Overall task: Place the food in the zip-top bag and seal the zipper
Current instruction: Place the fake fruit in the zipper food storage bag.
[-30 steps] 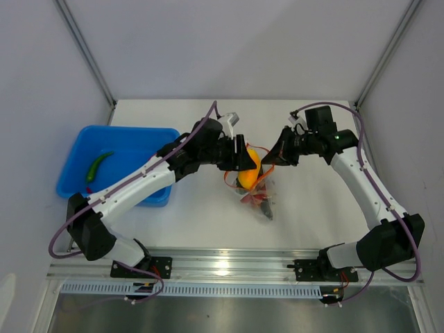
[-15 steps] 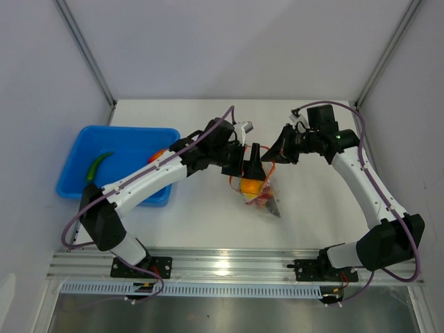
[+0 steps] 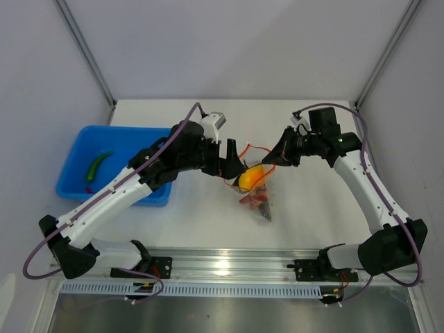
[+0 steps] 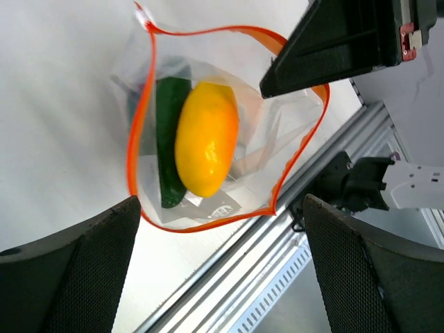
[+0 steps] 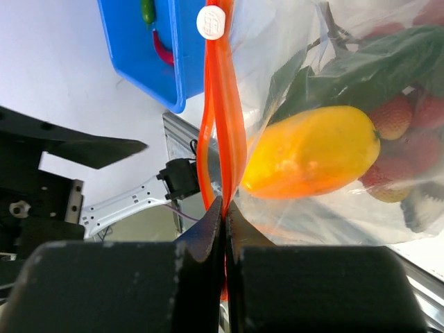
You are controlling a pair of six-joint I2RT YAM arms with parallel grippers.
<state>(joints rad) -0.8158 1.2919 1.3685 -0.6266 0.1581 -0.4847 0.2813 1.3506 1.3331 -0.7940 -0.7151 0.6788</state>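
Note:
The clear zip-top bag hangs in the middle of the table with its mouth held open. Inside it lie a yellow mango, a green pepper and small red pieces. My right gripper is shut on the red-orange zipper at the bag's right edge, and its white slider sits further along the strip. My left gripper stands wide open and empty just left of the bag's mouth, and its wrist view looks down into the bag. More food, a green pepper and a red piece, lies in the blue tray.
The blue tray sits at the table's left side, under the left arm. The metal rail with both arm bases runs along the near edge. White walls close in the back and sides.
My left gripper opened at the mango in the bag, then drew back to the left of the mouth. The right gripper kept its hold on the zipper.

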